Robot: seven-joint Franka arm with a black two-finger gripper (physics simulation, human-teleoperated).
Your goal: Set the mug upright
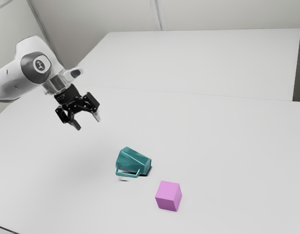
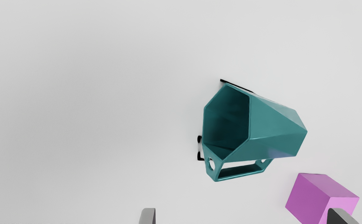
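Note:
My gripper (image 1: 87, 123) hangs above the table in the exterior view, open and well apart from the mug, up and toward that view's left. A teal faceted mug (image 1: 133, 161) lies on its side, its mouth toward the exterior view's left and its handle toward the camera. In the wrist view the mug (image 2: 275, 127) shows its dark inside and its squared handle. The gripper (image 2: 241, 216) has its two fingertips wide apart there, with nothing held between them.
A pink-purple cube (image 1: 168, 196) rests on the white table (image 1: 228, 146) near the mug's base end, closer to the exterior camera. In the wrist view one fingertip overlaps the cube (image 2: 309, 194). A raised pale surface (image 1: 198, 61) stands at the exterior view's back.

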